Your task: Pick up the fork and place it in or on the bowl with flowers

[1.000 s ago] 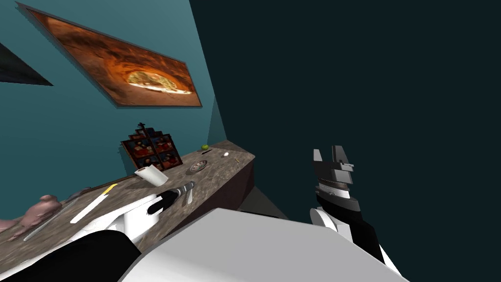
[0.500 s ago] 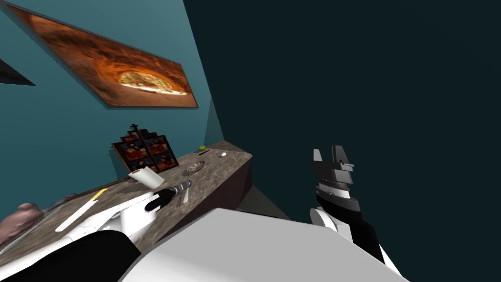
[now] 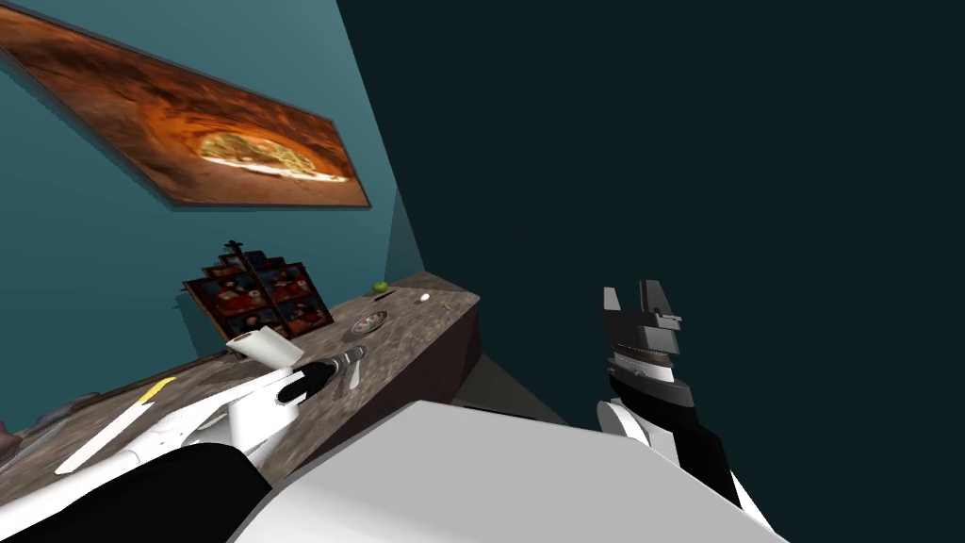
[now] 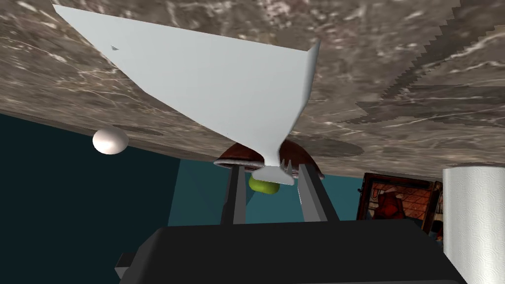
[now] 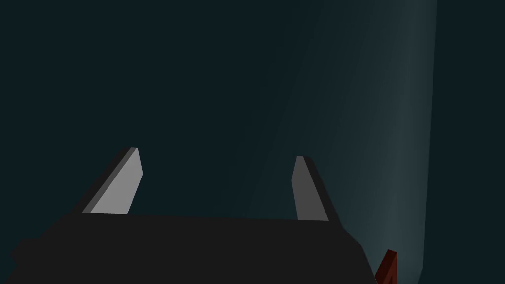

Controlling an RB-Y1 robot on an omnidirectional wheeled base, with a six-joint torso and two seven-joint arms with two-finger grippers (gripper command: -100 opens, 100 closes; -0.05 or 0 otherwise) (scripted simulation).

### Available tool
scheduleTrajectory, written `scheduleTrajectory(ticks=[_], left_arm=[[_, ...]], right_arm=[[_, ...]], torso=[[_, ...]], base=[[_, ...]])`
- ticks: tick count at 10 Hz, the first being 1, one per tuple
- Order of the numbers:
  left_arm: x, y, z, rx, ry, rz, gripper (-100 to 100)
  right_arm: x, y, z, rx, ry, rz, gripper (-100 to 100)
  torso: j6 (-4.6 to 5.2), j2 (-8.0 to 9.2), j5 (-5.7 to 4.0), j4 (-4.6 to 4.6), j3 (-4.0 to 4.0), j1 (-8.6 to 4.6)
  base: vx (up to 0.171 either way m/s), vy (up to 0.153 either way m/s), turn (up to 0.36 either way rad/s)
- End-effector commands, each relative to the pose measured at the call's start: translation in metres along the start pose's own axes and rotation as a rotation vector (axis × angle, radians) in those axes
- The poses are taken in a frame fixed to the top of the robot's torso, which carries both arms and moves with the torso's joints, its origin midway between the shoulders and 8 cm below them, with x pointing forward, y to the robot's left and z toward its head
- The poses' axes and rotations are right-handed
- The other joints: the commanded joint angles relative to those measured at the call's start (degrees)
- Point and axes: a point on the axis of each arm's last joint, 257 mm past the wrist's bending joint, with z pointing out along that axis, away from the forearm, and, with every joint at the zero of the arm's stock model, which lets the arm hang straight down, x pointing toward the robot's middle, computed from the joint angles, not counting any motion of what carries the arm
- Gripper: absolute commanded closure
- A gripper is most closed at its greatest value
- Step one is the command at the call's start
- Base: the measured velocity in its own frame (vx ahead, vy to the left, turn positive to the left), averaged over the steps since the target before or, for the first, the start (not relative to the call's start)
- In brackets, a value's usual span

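The table's (image 3: 429,316) front edge drops to open floor. Over it the left end effector (image 3: 356,355) grips the fork (image 4: 222,84): tines at the fingertips, handle slanting across the table, bowl (image 3: 369,323) just beyond. The right end effector (image 3: 631,294) hangs open, clear of everything.

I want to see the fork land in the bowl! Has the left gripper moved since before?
Yes. Judged against the paper towel roll, the left gripper, holding the fork, has edged along the counter away from the roll, toward the bowl.

Dim, flat render; splayed edges
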Motion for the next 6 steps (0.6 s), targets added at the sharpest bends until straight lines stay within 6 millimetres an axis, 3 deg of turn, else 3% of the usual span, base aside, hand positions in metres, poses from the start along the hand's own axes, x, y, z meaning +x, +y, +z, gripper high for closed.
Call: scheduleTrajectory(ticks=[1, 4, 6], left_arm=[[-0.004, 0.002, 0.0, -0.006, -0.005, -0.006, 100], [-0.036, 0.027, 0.002, -0.08, -0.039, -0.065, 100], [-0.05, 0.04, 0.002, -0.12, -0.053, -0.102, 100]], right_arm=[[0.0, 0.0, 0.0, 0.0, 0.0, 0.0, 0], [0.0, 0.0, 0.0, 0.0, 0.0, 0.0, 0], [0.0, 0.0, 0.0, 0.0, 0.0, 0.0, 0]], torso=[[0.0, 0.0, 0.0, 0.0, 0.0, 0.0], [-0.06, 0.53, -0.06, 0.14, 0.33, -0.06], [-0.07, 0.28, -0.04, 0.11, 0.2, 0.13]], base=[[-0.181, -0.018, -0.257], [-0.197, -0.025, -0.352], [-0.096, 0.025, -0.32]])
